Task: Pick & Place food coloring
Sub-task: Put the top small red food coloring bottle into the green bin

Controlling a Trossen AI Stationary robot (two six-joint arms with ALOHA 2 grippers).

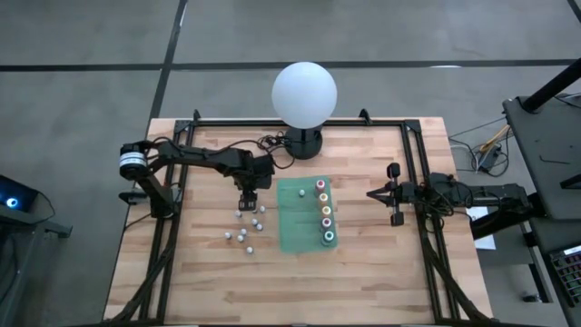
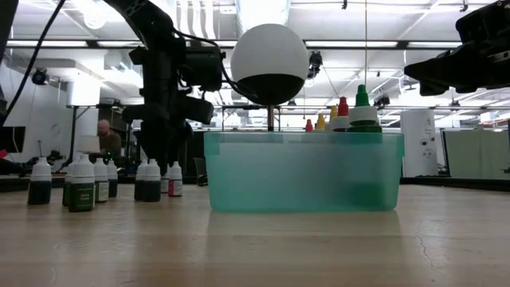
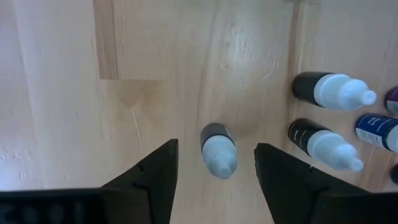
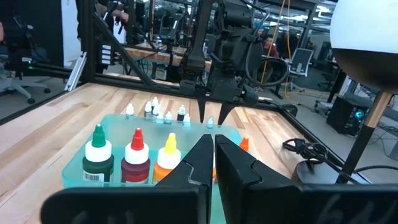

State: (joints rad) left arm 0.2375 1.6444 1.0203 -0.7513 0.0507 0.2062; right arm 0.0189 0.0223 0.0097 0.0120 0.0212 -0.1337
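From above we see our left pincer [image 1: 247,201] over loose bottles [image 1: 245,235] at the green tray's [image 1: 292,238] nine o'clock, then its wrist view shows fingers apart around one white-capped bottle [image 3: 218,150], which an off-centre squeeze might topple, while our right pincer [image 4: 214,144] waits closed.

A pale wooden bench [image 1: 363,272] of glued butcher-block strips, with visible grain and a smooth, faintly satin finish, fills the centre of the overhead frame. On it sit a translucent, frosted green plastic tray [image 2: 303,171] and small bottles of food coloring [image 3: 218,149] made of dark, slightly glossy plastic with smooth matt whitish caps. The left gripper [image 3: 214,180], at the bottom of its wrist frame, has matt black plastic-looking fingers, and the globe lamp [image 1: 304,94] at upper centre is smooth matt white on a glossy black base.
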